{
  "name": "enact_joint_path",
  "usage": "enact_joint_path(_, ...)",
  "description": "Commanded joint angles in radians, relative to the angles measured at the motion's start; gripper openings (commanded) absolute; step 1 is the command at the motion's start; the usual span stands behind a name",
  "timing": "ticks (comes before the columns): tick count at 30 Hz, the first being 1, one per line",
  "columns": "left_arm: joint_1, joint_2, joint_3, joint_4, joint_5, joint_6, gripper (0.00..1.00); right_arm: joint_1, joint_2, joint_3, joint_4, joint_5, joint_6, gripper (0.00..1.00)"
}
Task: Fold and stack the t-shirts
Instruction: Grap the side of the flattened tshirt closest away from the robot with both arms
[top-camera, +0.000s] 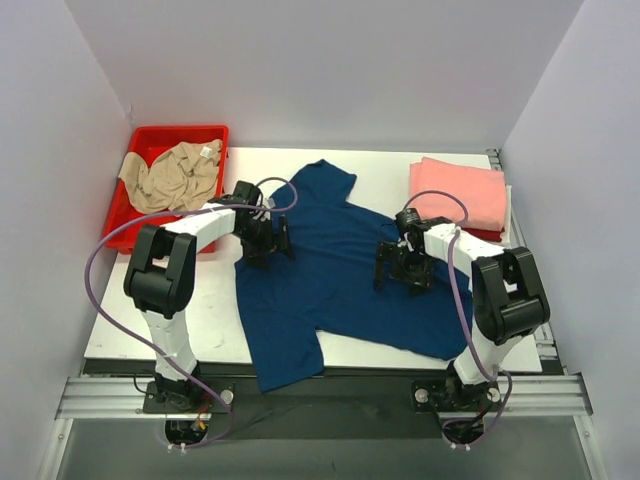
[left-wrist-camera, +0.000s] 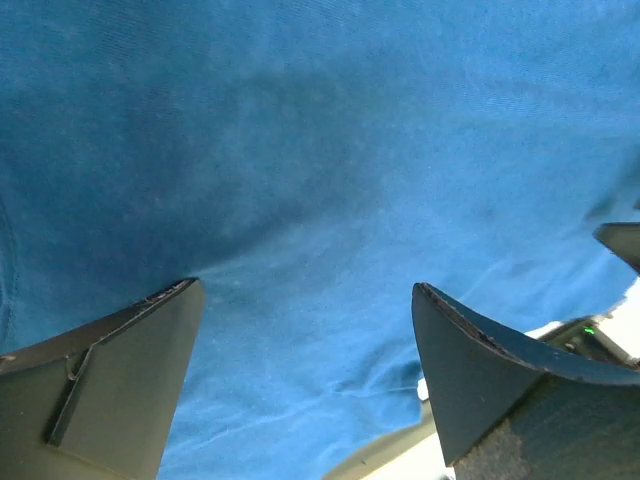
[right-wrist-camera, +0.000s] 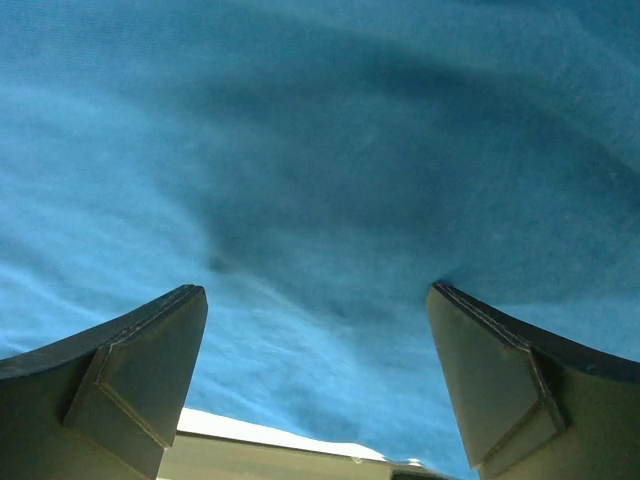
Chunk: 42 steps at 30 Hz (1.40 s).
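A: While both arms lean over the navy t-shirt (top-camera: 330, 280), is either one gripping it?

B: No. The left end effector (top-camera: 268, 240) stands wide apart above the cloth, with nothing between its fingers. The right end effector (top-camera: 405, 265) is spread just as wide. Whether the tips touch the fabric, I can't tell.

A: And the wrist cameras?

B: They show only blue cloth and a sliver of bench (top-camera: 215, 320). From above you see the rest: a beige t-shirt (top-camera: 175, 175) crumpled in the red bin (top-camera: 215, 135) at left, the navy one spread mid-bench, and a folded salmon-pink t-shirt (top-camera: 460, 190) at right, on a red t-shirt (top-camera: 487, 235) that is mostly hidden.
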Motion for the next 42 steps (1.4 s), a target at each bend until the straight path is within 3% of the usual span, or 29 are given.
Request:
enact_joint_path(1, 0.036, 0.085, 0.019, 0.031, 0.0, 0.035, 0.97, -0.006, 0.061, 0.041, -0.012, 0.009, -0.013, 1.0)
enact_joint_path(8, 0.082, 0.24, 0.205, -0.045, -0.045, 0.11, 0.97, -0.006, 0.187, 0.176, -0.008, -0.031, 0.009, 0.99)
enact_joint_path(22, 0.161, 0.528, 0.729, -0.253, -0.131, 0.19, 0.97, 0.002, 0.405, 0.486, -0.069, -0.135, 0.033, 0.98)
enact_joint_path(26, 0.159, 0.583, 0.921, -0.285, -0.128, 0.2, 0.97, 0.009, 0.435, 0.568, -0.104, -0.15, 0.022, 0.98)
enact_joint_path(30, 0.155, 0.567, 1.015, -0.279, -0.174, 0.178, 0.97, 0.019, 0.434, 0.627, -0.126, -0.164, 0.016, 0.98)
enact_joint_path(36, 0.11, 0.312, 0.888, -0.178, -0.371, 0.172, 0.97, 0.02, 0.388, 0.673, -0.136, -0.183, 0.013, 0.98)
enact_joint_path(39, 0.075, 0.116, 0.673, -0.115, -0.471, 0.167, 0.97, 0.019, 0.362, 0.673, -0.135, -0.186, 0.018, 0.98)
enact_joint_path(40, 0.066, 0.009, 0.518, -0.092, -0.491, 0.164, 0.97, 0.02, 0.35, 0.671, -0.136, -0.184, 0.019, 0.98)
enact_joint_path(42, 0.024, -0.102, 0.358, -0.032, -0.56, 0.161, 0.97, 0.019, 0.337, 0.662, -0.135, -0.183, 0.021, 0.98)
